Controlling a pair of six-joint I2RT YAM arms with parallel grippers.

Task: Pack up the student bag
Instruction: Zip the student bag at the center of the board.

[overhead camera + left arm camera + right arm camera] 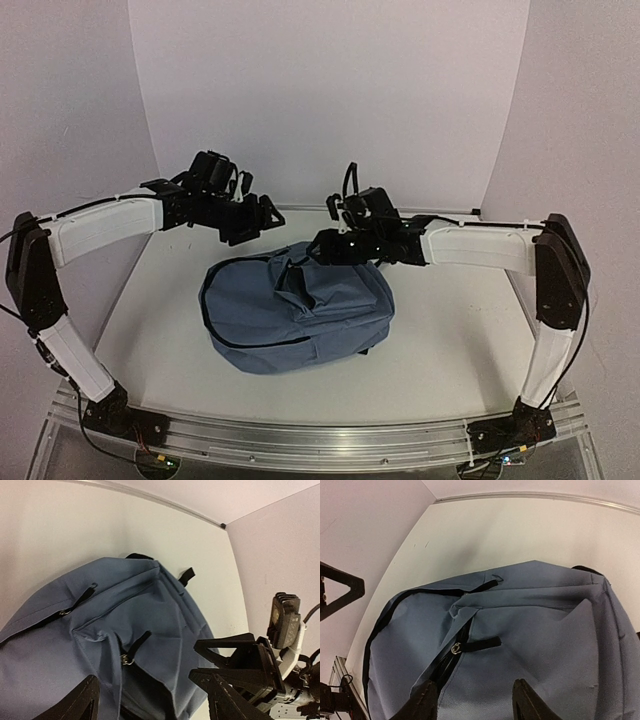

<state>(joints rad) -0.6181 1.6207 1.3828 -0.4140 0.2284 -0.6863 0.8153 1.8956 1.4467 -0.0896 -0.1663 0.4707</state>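
Observation:
The student bag (295,315) lies flat in the middle of the white table, slate-blue with black zip trim. Its front pocket zip stands partly open, and the black pull tab (481,643) lies across the fabric. My right gripper (475,705) hangs open just above the pocket, its left fingertip (422,702) beside the open zip. From overhead, the right gripper (318,248) is over the bag's far edge. My left gripper (262,218) hovers open behind the bag's far left corner, holding nothing. In the left wrist view the left gripper (155,707) looks down on the bag (100,630) and the zip pull (136,645).
White walls close in the table at the back and both sides. A metal rail (320,440) runs along the near edge, where both arm bases sit. The right arm's fingers (230,647) show at the right of the left wrist view, close to the left gripper.

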